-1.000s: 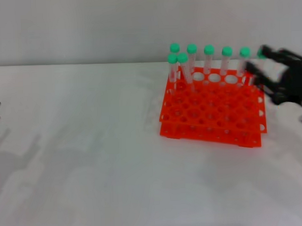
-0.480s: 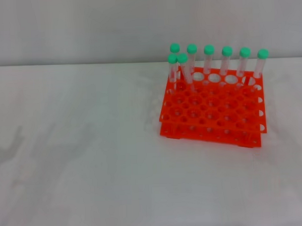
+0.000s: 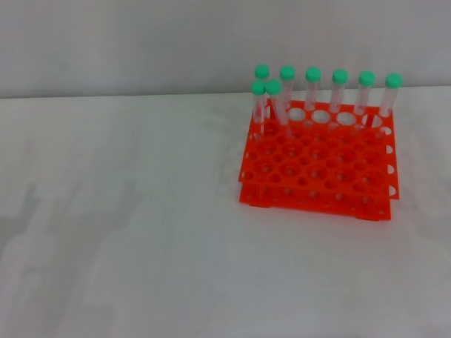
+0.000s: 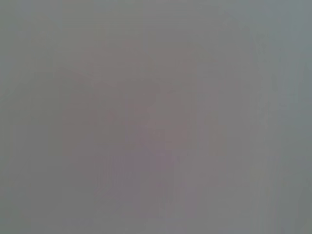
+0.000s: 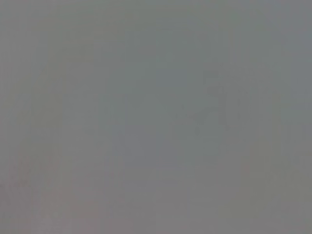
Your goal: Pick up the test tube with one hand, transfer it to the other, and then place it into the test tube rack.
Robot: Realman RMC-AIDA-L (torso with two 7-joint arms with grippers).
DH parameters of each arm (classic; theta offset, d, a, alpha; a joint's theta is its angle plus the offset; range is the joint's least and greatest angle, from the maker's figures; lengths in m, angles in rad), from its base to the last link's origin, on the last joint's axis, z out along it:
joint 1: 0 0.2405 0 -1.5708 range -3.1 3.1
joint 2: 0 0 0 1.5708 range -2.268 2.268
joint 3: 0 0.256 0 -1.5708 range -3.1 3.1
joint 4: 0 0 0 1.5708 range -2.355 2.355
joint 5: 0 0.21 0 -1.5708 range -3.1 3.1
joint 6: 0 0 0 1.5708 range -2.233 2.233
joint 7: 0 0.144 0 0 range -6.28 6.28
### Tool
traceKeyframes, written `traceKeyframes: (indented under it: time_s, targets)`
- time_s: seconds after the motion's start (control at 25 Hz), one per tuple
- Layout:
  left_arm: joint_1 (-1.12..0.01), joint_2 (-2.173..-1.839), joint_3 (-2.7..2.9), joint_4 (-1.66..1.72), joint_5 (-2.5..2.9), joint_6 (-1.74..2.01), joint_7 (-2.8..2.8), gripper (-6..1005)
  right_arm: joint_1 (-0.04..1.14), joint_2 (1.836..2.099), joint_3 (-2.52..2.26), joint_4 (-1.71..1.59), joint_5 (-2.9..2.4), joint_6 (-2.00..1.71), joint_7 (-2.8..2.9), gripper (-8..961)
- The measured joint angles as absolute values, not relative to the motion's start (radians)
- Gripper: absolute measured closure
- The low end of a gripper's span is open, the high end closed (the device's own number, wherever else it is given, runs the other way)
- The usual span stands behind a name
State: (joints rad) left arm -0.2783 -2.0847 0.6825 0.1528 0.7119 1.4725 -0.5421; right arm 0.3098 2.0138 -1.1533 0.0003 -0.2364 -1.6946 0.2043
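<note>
The orange-red test tube rack point(image 3: 318, 169) stands on the white table right of centre in the head view. Several clear test tubes with green caps stand upright in it, most along its far row, the rightmost tube point(image 3: 388, 98) at the far right corner and two tubes point(image 3: 276, 100) close together at the far left corner. Neither gripper shows in the head view. The left and right wrist views show only a plain grey field with no object.
The white table point(image 3: 124, 232) stretches to the left and front of the rack. A pale wall point(image 3: 132, 39) rises behind the table's far edge.
The right gripper stood at the rack's far right corner one second ago and has pulled away out of view. The left gripper at the left edge has also left the view. The rightmost tube stands in the rack.
</note>
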Motion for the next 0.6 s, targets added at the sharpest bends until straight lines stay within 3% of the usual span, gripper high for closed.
traceKeyframes:
  time_s: [0.6]
  targets:
    - [-0.296,-2.088,0.694,0.019,0.698,1.585,-0.474,119,0.289,2.013,-1.091,0.006,-0.228,-1.683,0.164,93]
